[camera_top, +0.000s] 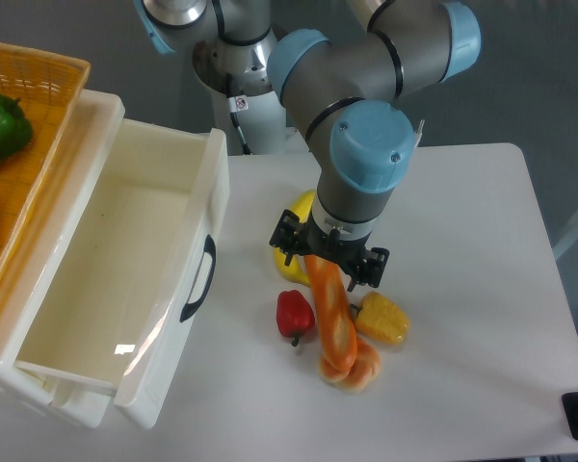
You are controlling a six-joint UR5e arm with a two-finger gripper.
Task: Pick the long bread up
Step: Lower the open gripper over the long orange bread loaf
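The long bread (335, 322) is a glossy orange-brown loaf lying in the middle of the white table (462, 221). Its upper end is below the fingers of my gripper (328, 267), which is open above it. The black gripper body and the blue-capped wrist hide the fingertips and the loaf's top. The lower end of the loaf sits over a small pale bun (356, 373); whether it touches the bun cannot be told.
A red pepper (293, 313) lies left of the loaf, a yellow pepper right of it, and a banana (295, 265) behind the gripper. A white bin (125, 279) with a black handle stands at left, beside an orange basket (39, 87) holding a green pepper (0, 125).
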